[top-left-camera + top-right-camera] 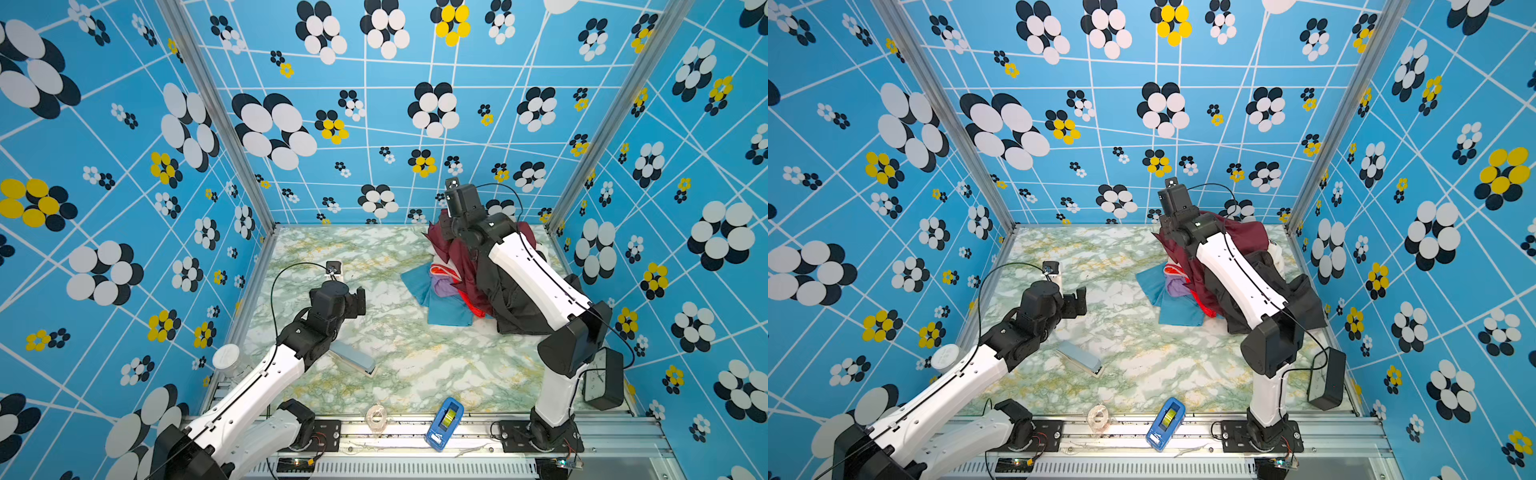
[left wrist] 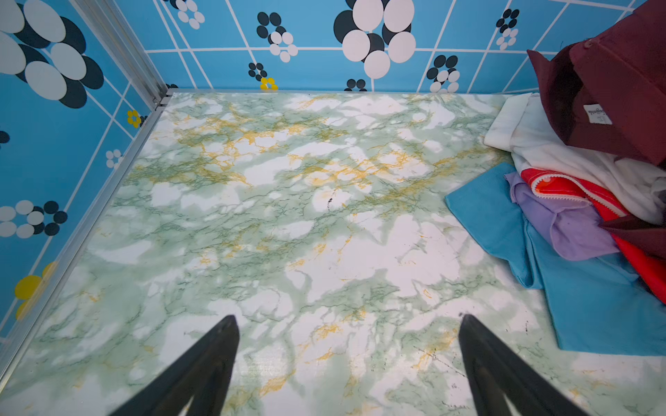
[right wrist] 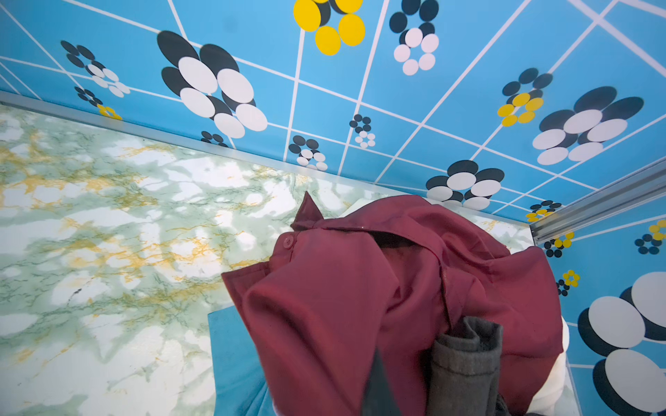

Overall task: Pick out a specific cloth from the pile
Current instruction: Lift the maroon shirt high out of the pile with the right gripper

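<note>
Marbled green-and-white tabletop [image 1: 436, 365] inside blue flower-print walls.

Item: the cloth [image 3: 342, 306], a maroon shirt. It is held up over the pile [image 1: 451, 307] near the table's far right corner, pinched in the closed right gripper [image 1: 445, 227], with a fold of grey trousers [image 3: 465, 360] bunched against it.

Left gripper [image 2: 347, 324]: fingers spread wide above bare table, well apart from the pile.

Markings: a white neck tag [image 2: 596, 114] shows only in the left wrist view, its print unreadable. A shirt button [image 3: 287, 242] shows in both wrist views.
</note>
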### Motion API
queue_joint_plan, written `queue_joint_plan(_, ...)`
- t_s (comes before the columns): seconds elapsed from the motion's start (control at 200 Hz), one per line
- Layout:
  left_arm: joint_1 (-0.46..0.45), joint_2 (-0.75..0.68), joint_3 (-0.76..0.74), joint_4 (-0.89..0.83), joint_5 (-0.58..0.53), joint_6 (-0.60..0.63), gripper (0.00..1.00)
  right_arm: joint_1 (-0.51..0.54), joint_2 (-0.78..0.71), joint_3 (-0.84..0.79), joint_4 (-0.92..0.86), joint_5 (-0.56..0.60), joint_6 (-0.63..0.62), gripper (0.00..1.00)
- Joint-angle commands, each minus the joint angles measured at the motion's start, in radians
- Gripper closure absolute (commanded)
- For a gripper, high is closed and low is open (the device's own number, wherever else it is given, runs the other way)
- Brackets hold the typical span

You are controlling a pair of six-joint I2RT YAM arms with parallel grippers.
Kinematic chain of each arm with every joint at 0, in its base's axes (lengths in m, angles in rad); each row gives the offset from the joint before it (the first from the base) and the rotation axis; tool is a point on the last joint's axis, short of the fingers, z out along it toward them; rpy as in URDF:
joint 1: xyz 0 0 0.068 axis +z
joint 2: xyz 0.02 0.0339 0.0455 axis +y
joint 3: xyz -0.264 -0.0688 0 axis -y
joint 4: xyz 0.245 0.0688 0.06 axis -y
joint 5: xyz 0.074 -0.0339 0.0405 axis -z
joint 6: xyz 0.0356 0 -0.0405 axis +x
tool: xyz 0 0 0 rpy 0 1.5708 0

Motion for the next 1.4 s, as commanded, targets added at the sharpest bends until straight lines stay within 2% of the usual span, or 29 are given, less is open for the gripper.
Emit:
queue_joint_plan(0.0,-0.005,-0.012,-0.010,0.006,-0.002,-0.004,0.04,0.008,-0.089,-0.005,0.112,-0.027,-0.018,1.00)
queue_joint_plan(0.175,-0.005,-0.018,-0.011,0.004,-0.003,-0.004,0.04,0.009,-0.123,0.023,0.157,-0.053,-0.047,1.00)
queue_joint_plan(0.505,-0.004,-0.027,-0.010,0.003,-0.007,-0.003,0.04,0.009,-0.085,0.180,0.200,-0.166,-0.072,1.00)
queue_joint_plan(0.95,-0.004,-0.032,-0.012,0.003,-0.024,0.004,0.04,0.007,0.111,0.636,0.179,-0.259,-0.136,1.00)
queue_joint_plan(1.394,-0.003,-0.050,-0.021,0.003,-0.039,0.005,0.03,0.008,0.102,0.698,0.382,-0.452,-0.057,1.00)
